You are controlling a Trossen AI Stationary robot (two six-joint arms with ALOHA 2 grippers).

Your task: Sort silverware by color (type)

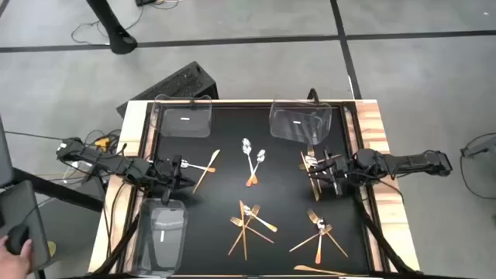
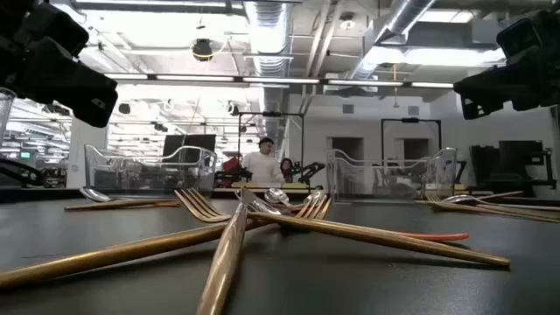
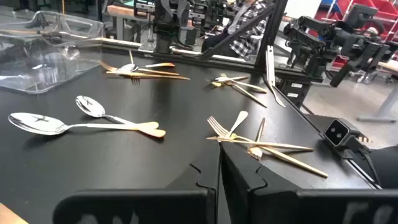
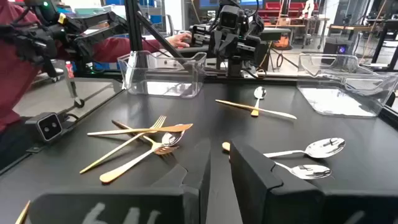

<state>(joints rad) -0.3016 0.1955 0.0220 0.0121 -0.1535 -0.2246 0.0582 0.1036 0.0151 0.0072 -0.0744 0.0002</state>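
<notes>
From the overhead cam, going left to right: the left gripper (image 1: 180, 172) sits at about 9 o'clock on the black mat (image 1: 232, 186), fingers nearly together with nothing in them. Its wrist cam confirms that, the two dark fingers (image 3: 205, 180) have only a narrow gap between them. Just right of it lie a spoon and knife crossed (image 1: 206, 168). There's a clear tray (image 1: 184, 120) at 11 o'clock and another tray (image 1: 161, 236) at 7 o'clock, both without silverware as far as I can see.

Dead centre, slightly toward 12, are two silver-headed spoons (image 1: 253, 159) with their handles meeting. Below them at 6 o'clock is a pile with gold forks (image 1: 248, 222) and a knife, and at about 5 o'clock a second crossed pile (image 1: 319, 232). A third tray (image 1: 299, 124) sits at 1 o'clock.

The right gripper (image 1: 319, 172) is at 3 o'clock, over a few pieces (image 1: 310, 161) there. From above I can't tell if it's touching them. Its wrist cam shows the fingers (image 4: 249, 171) a narrow gap apart and nothing between them that I can make out.

What the wrist cams add: the left one shows the two spoons (image 3: 87, 121) clearly apart at the bowls. The right one shows a person's sleeve (image 4: 25, 68) past the table edge. The table-level cam gives crossed forks (image 2: 262, 219) up close and a person (image 2: 261, 162) far back in the room, with parts of both grippers in the top corners.
</notes>
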